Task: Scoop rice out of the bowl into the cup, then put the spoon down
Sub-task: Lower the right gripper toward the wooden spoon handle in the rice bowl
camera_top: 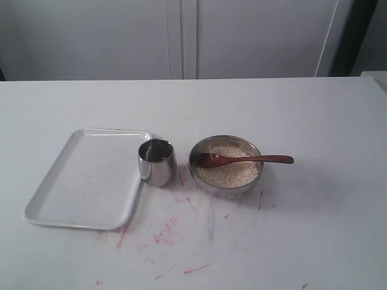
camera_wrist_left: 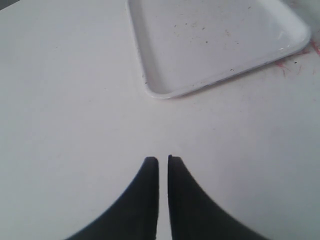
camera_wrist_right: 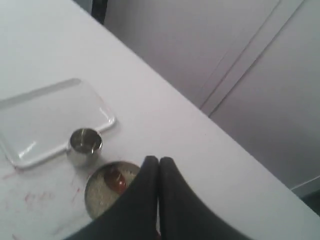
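Note:
The steel bowl stands mid-table, full of off-white rice. The wooden spoon lies across it, scoop on the rice and handle sticking out over the right rim. The small steel cup stands just left of the bowl. Neither gripper shows in the exterior view. My right gripper is shut and empty, high above the bowl; it hides the spoon's handle, and only the scoop shows. The cup stands beyond. My left gripper is shut, with a thin slit, over bare table.
A white rectangular tray lies left of the cup, its corner near my left gripper's tips. Red marks streak the white table in front of the bowl. White cabinet doors stand behind the table.

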Robot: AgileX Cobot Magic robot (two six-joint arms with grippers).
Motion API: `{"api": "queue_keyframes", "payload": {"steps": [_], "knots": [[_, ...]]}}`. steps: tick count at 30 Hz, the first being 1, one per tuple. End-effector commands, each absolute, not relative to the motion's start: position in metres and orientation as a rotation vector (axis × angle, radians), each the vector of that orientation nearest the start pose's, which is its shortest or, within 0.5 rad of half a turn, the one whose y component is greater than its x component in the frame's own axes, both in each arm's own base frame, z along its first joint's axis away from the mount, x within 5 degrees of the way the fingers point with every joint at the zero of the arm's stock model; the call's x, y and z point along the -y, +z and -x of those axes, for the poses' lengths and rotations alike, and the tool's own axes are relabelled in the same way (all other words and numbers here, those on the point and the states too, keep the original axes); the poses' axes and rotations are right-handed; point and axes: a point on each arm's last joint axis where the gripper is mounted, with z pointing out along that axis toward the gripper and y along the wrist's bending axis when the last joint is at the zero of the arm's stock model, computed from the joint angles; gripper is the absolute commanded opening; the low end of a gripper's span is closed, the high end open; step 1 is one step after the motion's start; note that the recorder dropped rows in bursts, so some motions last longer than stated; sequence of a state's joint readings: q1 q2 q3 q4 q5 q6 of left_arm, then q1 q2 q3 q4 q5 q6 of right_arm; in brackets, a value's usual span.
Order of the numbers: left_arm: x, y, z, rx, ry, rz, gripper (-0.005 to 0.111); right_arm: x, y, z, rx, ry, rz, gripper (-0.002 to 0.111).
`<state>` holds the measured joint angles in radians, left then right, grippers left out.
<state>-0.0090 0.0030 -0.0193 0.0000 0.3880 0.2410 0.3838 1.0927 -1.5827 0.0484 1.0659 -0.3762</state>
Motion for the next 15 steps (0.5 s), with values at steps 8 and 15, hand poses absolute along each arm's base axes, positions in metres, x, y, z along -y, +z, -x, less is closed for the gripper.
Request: {"api": "queue_keyframes", "payload": {"steps": [8,15], "knots": [[0.001,0.178,-0.051,-1.888,0.151,-0.235,0.014,-0.104,0.435,-0.242,-2.24,0.021,1.047,0.0],[0.001,0.178,-0.051,-1.888,0.151,-0.235,0.014,-0.11,0.389,-0.272,-2.396,-0.053,1.098,0.0]]}}
